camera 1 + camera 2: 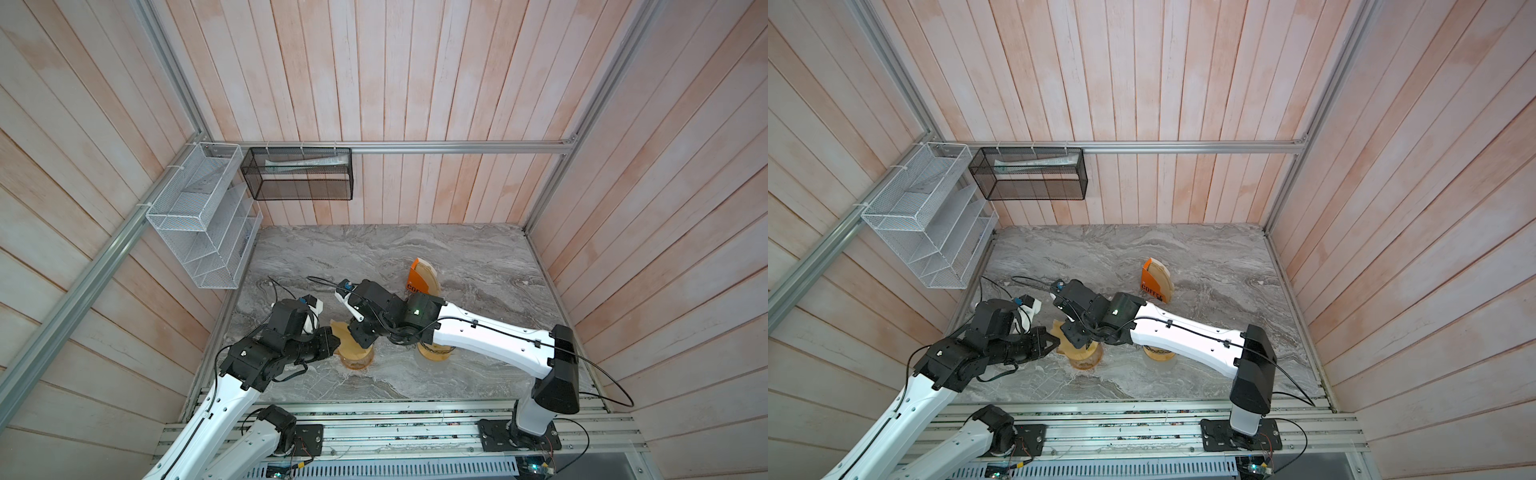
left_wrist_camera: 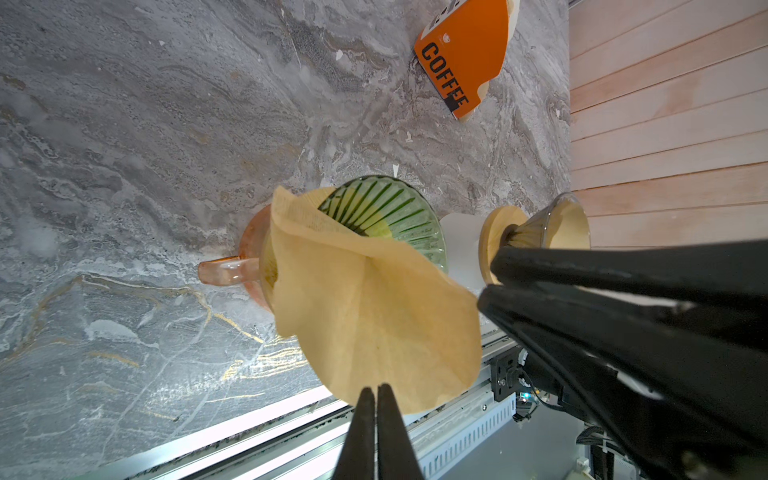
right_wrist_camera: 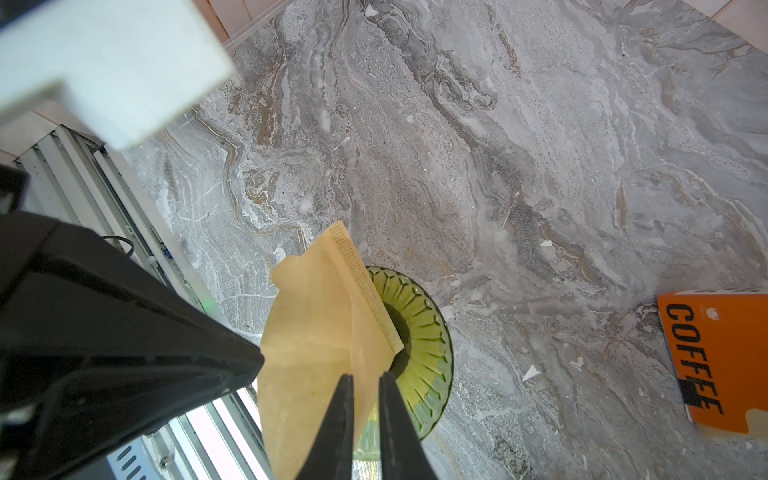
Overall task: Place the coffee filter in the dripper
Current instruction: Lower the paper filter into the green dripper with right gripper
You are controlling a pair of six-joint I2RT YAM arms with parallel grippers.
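Top views, left pincer: mine, low over the desk near its front left, tip against the tan paper.
Top views, right pincer: reaches across the middle and points down just beside my left one.
Top views, coffee filter: between my two pincers, over a pink glass cup; the dripper itself is hidden here.
Top views, filter box: orange, upright on the desk, farther back than both pincers.
Left wrist view, left pincer: fingers pressed together on the filter's edge; I hold it.
Left wrist view, coffee filter: draped over the rim of the green dripper, covering part of its mouth, not seated inside.
Left wrist view, dripper: stands on the pink glass cup; a second dripper with a wooden base stands beside it.
Right wrist view, right pincer: narrow, with a fold of the coffee filter between the fingers; whether it pinches, I cannot tell.
Right wrist view, dripper: about half its ribbed mouth shows past the paper.
Right wrist view, left pincer: its tip meets the paper's edge.
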